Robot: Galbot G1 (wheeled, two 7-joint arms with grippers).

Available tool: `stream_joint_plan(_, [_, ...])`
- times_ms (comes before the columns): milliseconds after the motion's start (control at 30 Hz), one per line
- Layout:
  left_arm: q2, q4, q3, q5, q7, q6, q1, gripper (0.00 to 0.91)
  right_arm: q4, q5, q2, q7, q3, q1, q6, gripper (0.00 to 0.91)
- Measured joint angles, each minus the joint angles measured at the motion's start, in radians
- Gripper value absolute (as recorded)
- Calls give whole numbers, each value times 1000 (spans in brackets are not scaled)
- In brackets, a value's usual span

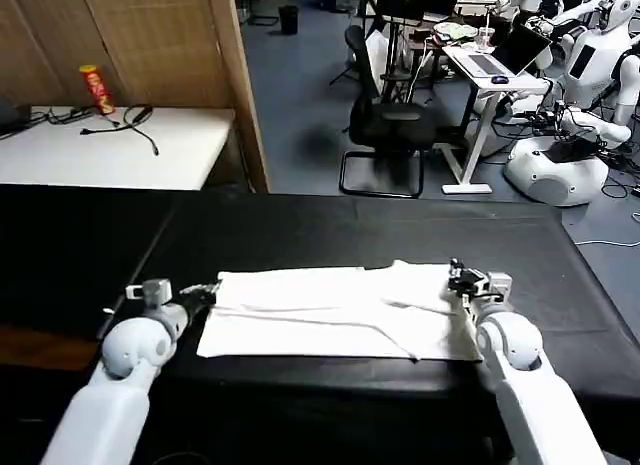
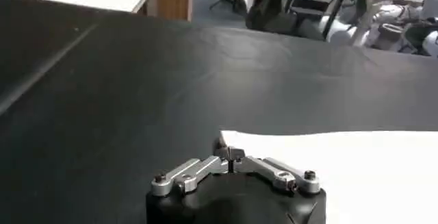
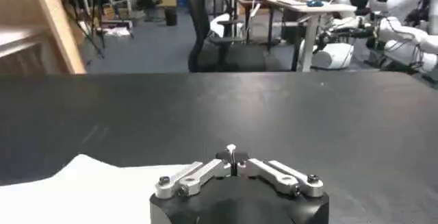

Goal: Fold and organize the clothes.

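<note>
The clothes are one white T-shirt, lying folded into a long flat strip across the black table cover. My left gripper is at the strip's left end. In the left wrist view this gripper is shut, with the far left corner of the T-shirt at its tips. My right gripper sits at the far right corner. Seen from the right wrist, it is shut with a small white tuft of the T-shirt pinched between the tips. No print shows on the cloth.
Bare black cover surrounds the shirt on all sides. Behind the table to the left stand a white table with a red can and cables, and a wooden partition. An office chair, desk and other robots stand farther back.
</note>
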Motion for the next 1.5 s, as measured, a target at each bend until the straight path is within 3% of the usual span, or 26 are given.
stream_joint_plan(400, [35,-71,-65,-9,10,-33,70,878,168,30,-50,-33,64,-140,7,878])
stream_joint_plan(600, [-1,-149,-96,-22,8,-30,149,878,246,33,-44,-31,71,-189,7,878])
stream_joint_plan(867, [-74,-165,-99,10,12,-40,206,878,313,28,-41,-29,74,-219,6,878])
stream_joint_plan(900, [-82,-166,-99,16,12,-41,210,507,318,27,-41,-29,75,-220,6,878])
stream_joint_plan(933, [-89,-166,-100,20,12,-43,213,312,322,26,-41,-29,75,-221,7,878])
stream_joint_plan(1000, [-100,-166,-100,21,12,-46,218,98,328,23,-41,-29,76,-223,9,878])
stream_joint_plan(1067, [-111,-165,-101,21,12,-47,224,0,331,21,-41,-28,77,-223,11,878])
stream_joint_plan(1500, [-167,-158,-99,80,9,-53,242,0,343,18,-36,-34,89,-227,22,878])
